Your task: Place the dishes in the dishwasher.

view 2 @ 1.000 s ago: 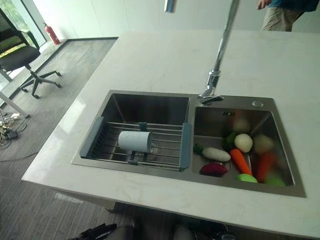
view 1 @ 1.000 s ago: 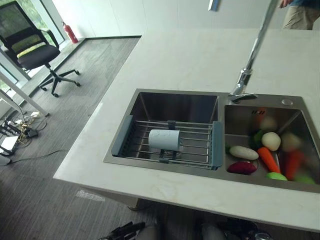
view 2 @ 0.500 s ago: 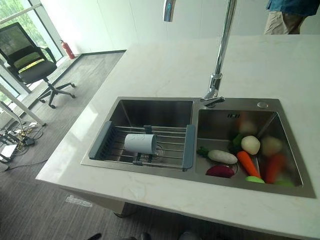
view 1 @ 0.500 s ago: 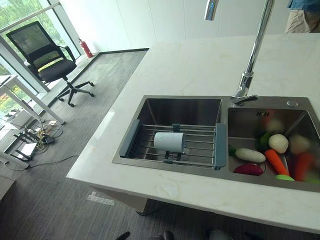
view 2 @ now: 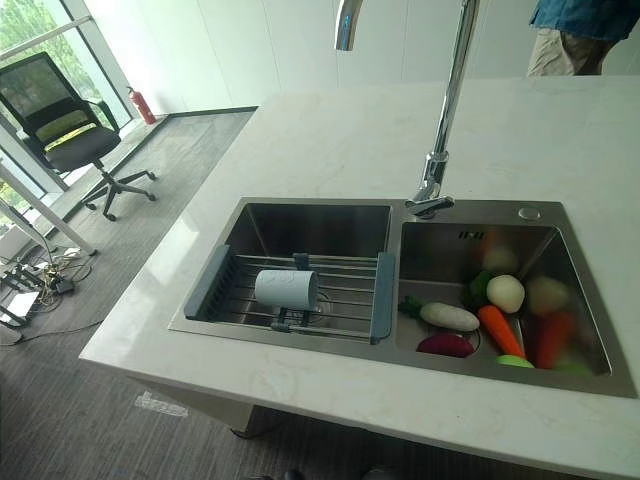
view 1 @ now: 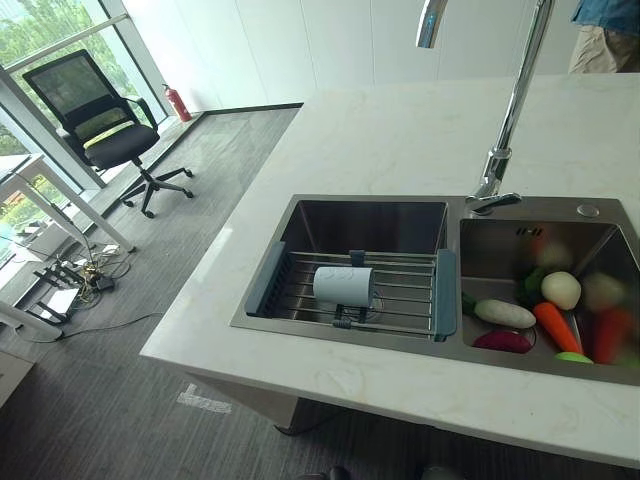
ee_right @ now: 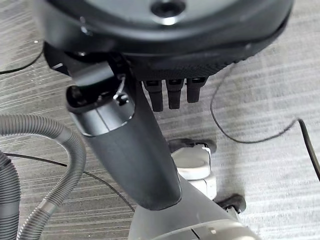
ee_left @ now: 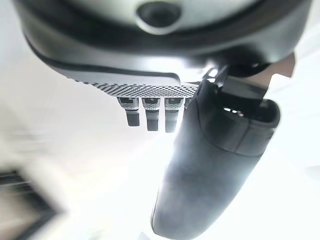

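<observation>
Pale blue cup [view 1: 343, 285] lies on its side on the sink rack [view 1: 398, 296], untouched. Left robot hand [ee_left: 150, 112] is swinging up and right robot hand [ee_right: 170, 92] hangs relaxed, both empty. The view has lifted; approach begun.

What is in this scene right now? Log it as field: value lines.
dish: pale cup, on its side
cup support: wire rack spanning left basin
right basin: vegetables, including carrot
faucet: between the basins, at the back
left hand: open, holding nothing
right hand: open, holding nothing, over the floor
background: office chair, person behind counter
</observation>
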You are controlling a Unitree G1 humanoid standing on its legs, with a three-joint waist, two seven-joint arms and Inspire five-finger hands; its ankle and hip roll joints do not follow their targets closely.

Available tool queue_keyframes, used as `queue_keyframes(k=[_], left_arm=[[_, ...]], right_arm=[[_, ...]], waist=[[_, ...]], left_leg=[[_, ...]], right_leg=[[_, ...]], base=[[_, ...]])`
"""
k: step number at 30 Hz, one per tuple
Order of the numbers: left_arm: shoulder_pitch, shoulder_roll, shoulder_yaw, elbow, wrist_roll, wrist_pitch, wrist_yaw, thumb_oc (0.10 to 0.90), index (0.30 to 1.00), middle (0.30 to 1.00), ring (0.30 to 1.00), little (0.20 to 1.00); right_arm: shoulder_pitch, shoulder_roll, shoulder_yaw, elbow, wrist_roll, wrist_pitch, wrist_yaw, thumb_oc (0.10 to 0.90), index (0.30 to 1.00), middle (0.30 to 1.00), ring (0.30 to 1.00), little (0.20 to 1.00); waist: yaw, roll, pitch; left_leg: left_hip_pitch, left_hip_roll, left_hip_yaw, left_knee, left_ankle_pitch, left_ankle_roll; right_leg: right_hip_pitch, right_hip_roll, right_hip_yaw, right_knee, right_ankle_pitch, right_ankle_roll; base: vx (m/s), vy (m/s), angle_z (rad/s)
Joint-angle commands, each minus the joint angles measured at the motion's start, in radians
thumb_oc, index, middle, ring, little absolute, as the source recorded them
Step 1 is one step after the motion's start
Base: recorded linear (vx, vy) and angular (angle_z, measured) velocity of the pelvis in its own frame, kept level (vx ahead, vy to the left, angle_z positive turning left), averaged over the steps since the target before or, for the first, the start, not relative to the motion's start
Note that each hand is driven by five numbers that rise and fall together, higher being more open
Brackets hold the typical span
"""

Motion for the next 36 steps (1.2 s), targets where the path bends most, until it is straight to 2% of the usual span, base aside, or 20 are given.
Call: queue_keyframes(k=[1,4,6,7,8,9,10,11,15,18,21,25,30,36], left_arm=[[-0.089,0.101,0.067,-0.119,0.120,-0.095,0.055,0.800,0.900,0.900,0.900,0.900],[-0.135,0.115,0.041,-0.282,0.114,-0.090,0.023,0.800,0.900,0.900,0.900,0.900],[-0.181,0.101,-0.004,-0.382,0.111,-0.135,-0.027,0.800,0.900,0.900,0.900,0.900],[-0.226,0.068,-0.064,-0.462,0.019,-0.188,-0.187,0.800,0.900,0.900,0.900,0.900],[-0.247,0.053,-0.096,-0.488,-0.028,-0.171,-0.259,0.800,0.900,0.900,0.900,0.900],[-0.288,0.014,-0.167,-0.530,-0.095,-0.128,-0.380,0.800,0.900,0.900,0.900,0.900],[-0.295,0.011,-0.174,-0.533,-0.094,-0.120,-0.385,0.800,0.900,0.900,0.900,0.900],[-0.341,-0.023,-0.254,-0.538,-0.048,-0.089,-0.451,0.800,0.900,0.900,0.900,0.900],[-0.446,-0.074,-0.385,-0.522,-0.021,-0.055,-0.578,0.800,0.900,0.900,0.900,0.900],[-0.515,-0.081,-0.462,-0.491,0.027,0.014,-0.645,0.800,0.900,0.900,0.900,0.900],[-0.579,-0.059,-0.538,-0.418,0.032,0.043,-0.748,0.800,0.900,0.900,0.900,0.900],[-0.608,-0.034,-0.579,-0.361,0.026,0.083,-0.883,0.800,0.900,0.900,0.900,0.900],[-0.626,0.005,-0.665,-0.272,0.080,0.077,-1.098,0.800,0.900,0.900,0.900,0.900],[-0.670,0.046,-0.728,-0.278,-0.018,0.169,-1.280,0.800,0.900,0.900,0.900,0.900]], right_arm=[[-0.052,0.030,-0.004,-0.012,0.059,-0.037,0.000,0.800,0.900,0.900,0.900,0.900],[-0.050,0.040,-0.003,-0.021,0.062,-0.030,0.000,0.800,0.900,0.900,0.900,0.900],[-0.048,0.047,-0.004,-0.027,0.065,-0.014,-0.005,0.800,0.900,0.900,0.900,0.900],[-0.043,0.056,-0.012,-0.030,0.067,0.003,-0.010,0.800,0.900,0.900,0.900,0.900],[-0.040,0.060,-0.018,-0.029,0.069,0.006,-0.012,0.800,0.900,0.900,0.900,0.900],[-0.031,0.063,-0.032,-0.021,0.106,0.011,-0.024,0.800,0.900,0.900,0.900,0.900],[-0.031,0.063,-0.035,-0.021,0.111,0.010,-0.027,0.800,0.900,0.900,0.900,0.900],[-0.018,0.058,-0.057,-0.006,0.124,0.006,-0.021,0.800,0.900,0.900,0.900,0.900],[0.006,0.052,-0.103,0.005,0.113,-0.021,-0.005,0.800,0.900,0.900,0.900,0.900],[0.018,0.047,-0.132,0.004,0.176,-0.023,-0.009,0.800,0.900,0.900,0.900,0.900],[0.030,0.044,-0.156,0.003,0.181,-0.034,-0.006,0.800,0.900,0.900,0.900,0.900],[0.035,0.040,-0.168,0.002,0.201,-0.026,-0.017,0.800,0.900,0.900,0.900,0.900],[0.045,0.022,-0.197,0.022,0.203,-0.022,-0.019,0.800,0.900,0.900,0.900,0.900],[0.041,0.002,-0.204,0.027,0.194,-0.022,-0.009,0.800,0.900,0.900,0.900,0.900]], waist=[[-0.009,-0.020,-0.021],[-0.023,-0.027,-0.032],[-0.038,-0.033,-0.039],[-0.057,-0.036,-0.042],[-0.061,-0.037,-0.043],[-0.081,-0.038,-0.043],[-0.081,-0.039,-0.043],[-0.109,-0.039,-0.042],[-0.146,-0.040,-0.042],[-0.174,-0.038,-0.044],[-0.191,-0.033,-0.046],[-0.197,-0.024,-0.045],[-0.205,-0.004,-0.039],[-0.204,0.014,-0.033]], left_leg=[[-0.037,0.008,-0.063,0.094,-0.144,-0.011],[-0.032,0.009,-0.055,0.094,-0.153,-0.011],[-0.025,0.012,-0.044,0.094,-0.160,-0.009],[-0.023,0.014,-0.032,0.094,-0.157,-0.007],[-0.022,0.015,-0.027,0.094,-0.158,-0.006],[-0.011,0.019,-0.014,0.094,-0.167,-0.005],[-0.016,0.020,-0.012,0.094,-0.161,-0.005],[-0.002,0.025,0.006,0.094,-0.171,-0.002],[0.012,0.034,0.037,0.094,-0.174,0.001],[0.017,0.038,0.056,0.094,-0.175,0.001],[0.023,0.041,0.074,0.094,-0.176,0.001],[0.023,0.042,0.081,0.094,-0.173,0.001],[0.023,0.036,0.083,0.094,-0.172,0.002],[0.017,0.026,0.075,0.094,-0.168,0.004]], right_leg=[[0.157,-0.025,0.015,-0.150,0.014,0.141],[0.153,-0.022,0.027,-0.150,0.014,0.144],[0.149,-0.018,0.044,-0.150,0.016,0.147],[0.139,-0.012,0.063,-0.150,0.029,0.148],[0.136,-0.011,0.071,-0.150,0.032,0.150],[0.135,-0.007,0.086,-0.150,0.032,0.156],[0.130,-0.006,0.089,-0.150,0.039,0.154],[0.129,-0.002,0.106,-0.150,0.041,0.161],[0.117,0.004,0.139,-0.150,0.059,0.171],[0.106,0.010,0.163,-0.150,0.069,0.177],[0.098,0.015,0.178,-0.150,0.077,0.181],[0.091,0.017,0.187,-0.150,0.082,0.184],[0.084,0.018,0.194,-0.150,0.087,0.188],[0.078,0.016,0.201,-0.150,0.089,0.189]], base=[[0.01,-0.043,-0.05],[0.02,-0.038,-0.21],[0.02,-0.037,-0.42],[0.02,-0.025,-0.52],[0.02,-0.028,-0.57],[0.01,-0.017,-0.44],[0.04,-0.027,-0.25],[0.02,-0.024,-0.35],[0.02,-0.023,-0.36],[0.01,-0.020,-0.34],[0.02,-0.020,-0.26],[0.01,-0.006,-0.17],[0.01,0.009,0.00],[0.02,0.020,0.00]])
